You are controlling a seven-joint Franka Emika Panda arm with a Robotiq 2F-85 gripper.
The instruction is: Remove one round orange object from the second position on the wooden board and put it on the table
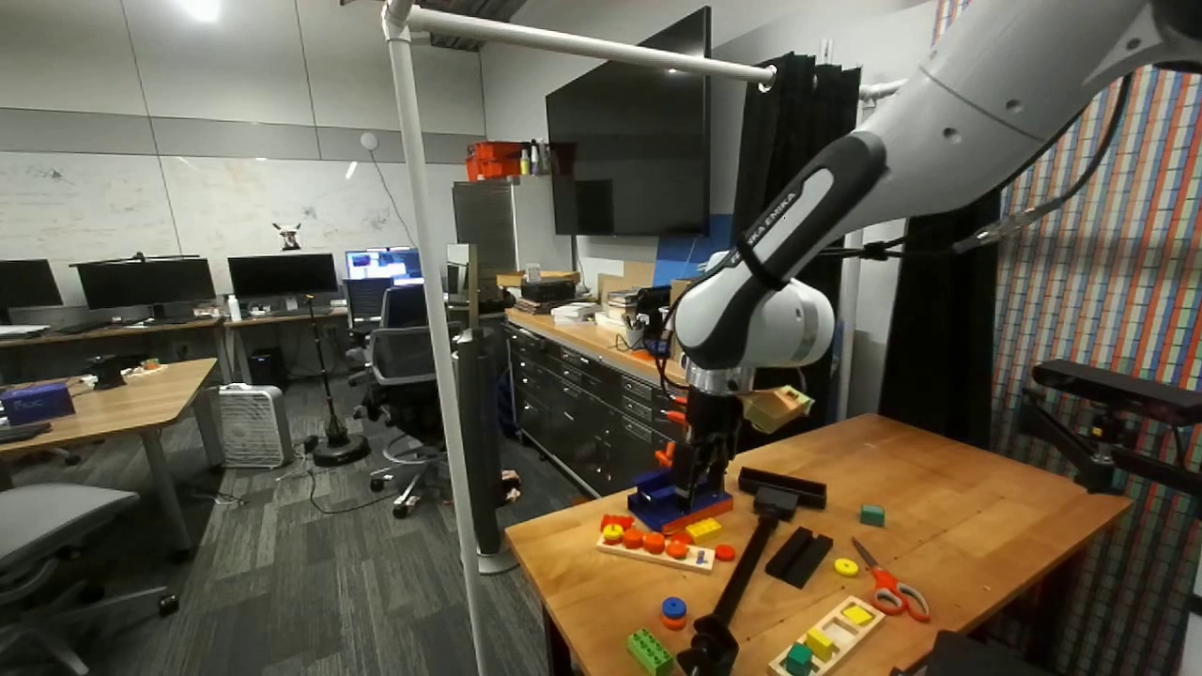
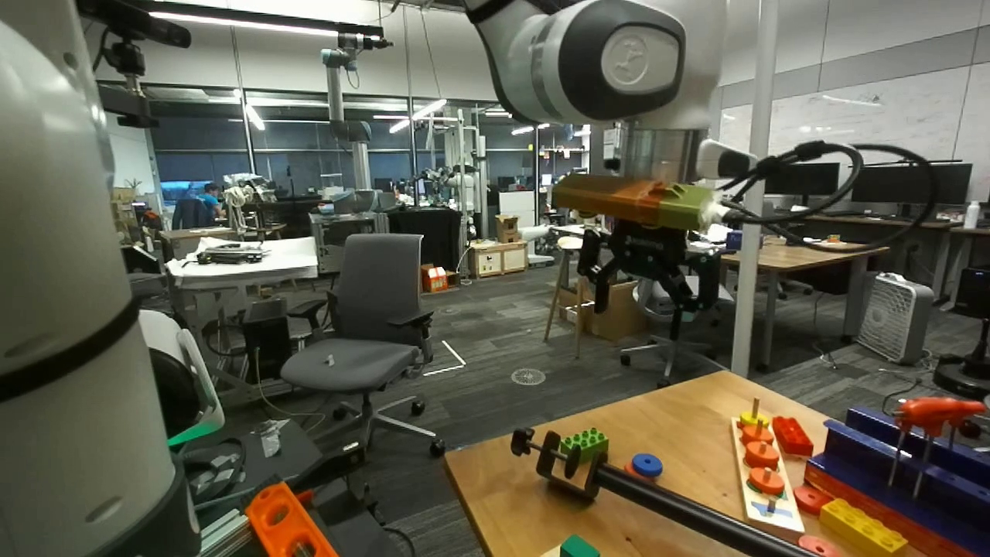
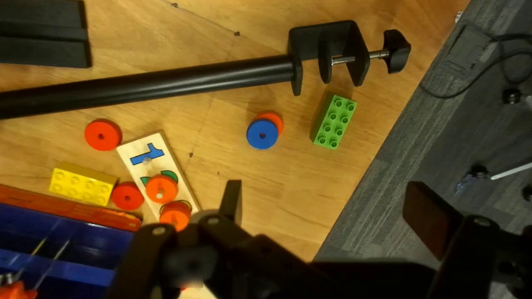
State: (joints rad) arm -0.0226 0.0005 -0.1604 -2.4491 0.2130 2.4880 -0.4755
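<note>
The wooden board (image 3: 133,150) lies on the table (image 3: 266,178), with a bare peg by its printed 1. A round orange object (image 3: 161,189) sits on the second peg; it also shows in both exterior views (image 1: 677,549) (image 2: 766,481). More orange discs (image 2: 762,454) and a yellow disc (image 2: 753,418) sit on the pegs beyond. My gripper (image 3: 326,203) is open and empty, high above the table edge and to the side of the board. It shows open in an exterior view (image 2: 648,300). Its left finger hides the board's far end in the wrist view.
Loose orange discs (image 3: 103,135) and a yellow brick (image 3: 83,183) lie beside the board, close to a blue tool holder (image 3: 54,249). A blue disc (image 3: 262,134) rests on an orange one. A black clamp pole (image 3: 187,79), green brick (image 3: 334,121) and scissors (image 1: 892,590) also lie there.
</note>
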